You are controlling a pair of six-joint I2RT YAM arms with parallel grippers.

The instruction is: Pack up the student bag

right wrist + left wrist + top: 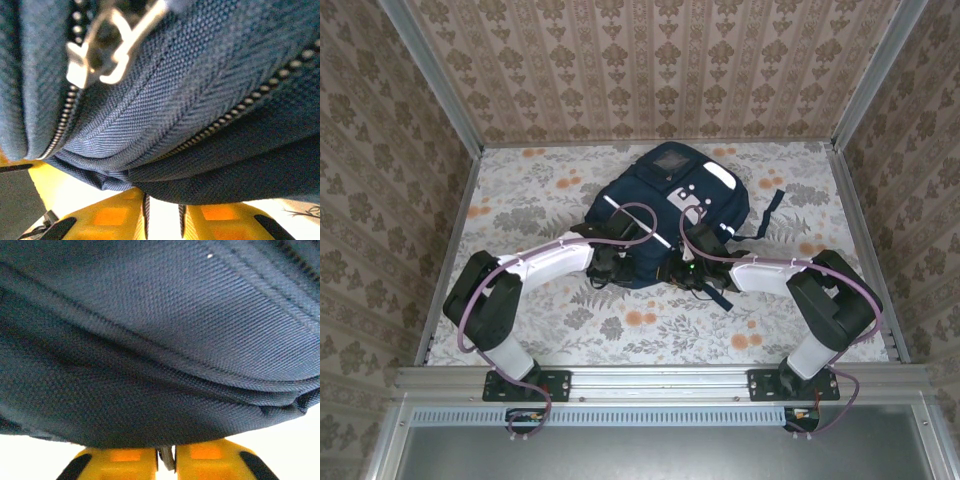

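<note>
– Left gripper (166, 456): how do its jaws stand?
– Nearly together. The two yellow fingers (125, 460) pinch a thin grey tab (166, 460) at the lower edge of the student bag (665, 215). Whether the tab is a zip pull or a bit of trim, I cannot tell.
– And the right gripper (163, 212)?
– Its jaws stand a narrow slit apart, with bright background showing through and nothing in the slit. A rolled seam of navy fabric hangs just above. A closed zip (240, 112) runs across it, and a silver zip pull (107, 47) is blurred at the upper left.
– Where does the bag lie?
– In the middle of the floral tablecloth (540, 190), toward the far wall, front face up, with the grey-white patches (705, 190) on its far half. The left arm (545, 262) and right arm (770, 272) reach its near edge, one from each side.
– Anything in the way?
– Pinkish cables (638, 212) loop over the front pocket. A dark strap (772, 205) trails out to the right, and another strap end (720, 296) lies beside the right wrist.
– The surface, the room?
– The cloth is grey-green leaves with orange blooms. Walls (650, 60) papered in brown damask stripes close three sides, with metal posts (430, 75) at the corners. An aluminium rail (660, 380) carries the arm bases along the near edge.
</note>
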